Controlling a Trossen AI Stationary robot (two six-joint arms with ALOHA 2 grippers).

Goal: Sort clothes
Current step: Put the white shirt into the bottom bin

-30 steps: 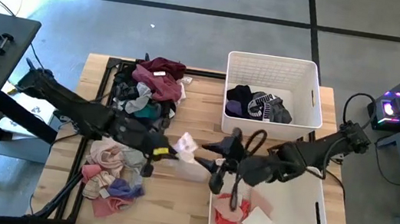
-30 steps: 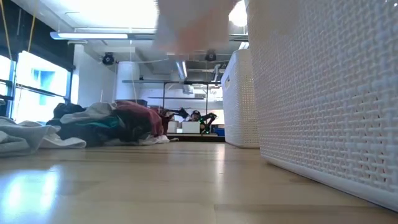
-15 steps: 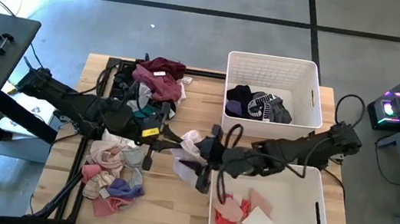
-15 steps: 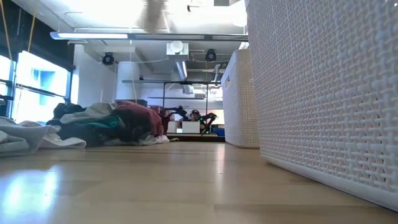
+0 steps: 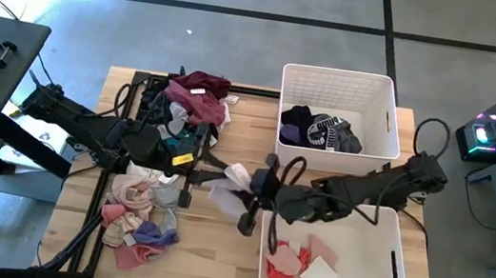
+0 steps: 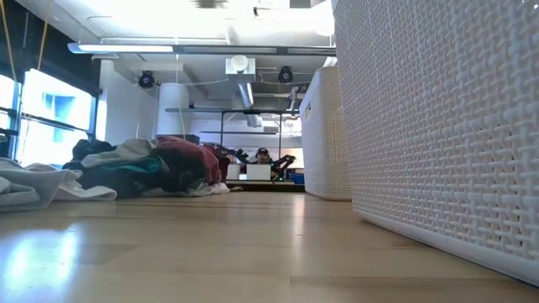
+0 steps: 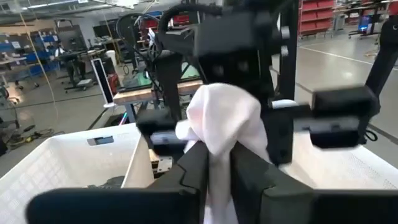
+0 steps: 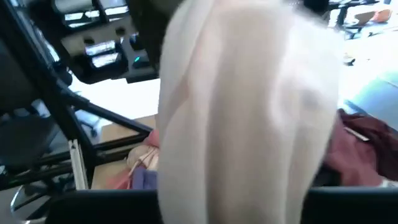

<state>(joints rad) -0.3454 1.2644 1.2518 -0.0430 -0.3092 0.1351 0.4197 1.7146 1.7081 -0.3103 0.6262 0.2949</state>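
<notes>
A small white garment (image 5: 228, 181) hangs above the middle of the table between my two grippers. My left gripper (image 5: 211, 170) comes from the table's left and is shut on it; in the left wrist view the cloth (image 7: 219, 115) bulges out past the gripper (image 7: 217, 167). My right gripper (image 5: 249, 191) comes from the right and stands right at the garment's other side; the cloth (image 8: 242, 112) fills the right wrist view. More clothes lie in a dark and maroon heap (image 5: 187, 107) and a pale pink heap (image 5: 136, 216). My left gripper pinches a bunched part of the white garment (image 7: 216, 155) between its two fingers (image 7: 194, 167). The fingers lie about level and come from the table's left. The garment is lifted clear of the table, and its loose bulk swells beyond the fingertips toward the other arm.
A white bin (image 5: 388, 98) at the far right holds dark clothes. A second white bin (image 5: 389, 236) at the near right holds red and white pieces. In the low view the bin wall (image 6: 438, 135) stands close on the right, with bare wood (image 6: 210, 244) beside it.
My right gripper has gone toward the table's left, up to the white garment. My left gripper has risen. The garment has stayed between the two grippers, off the table, and has risen out of the low view.
</notes>
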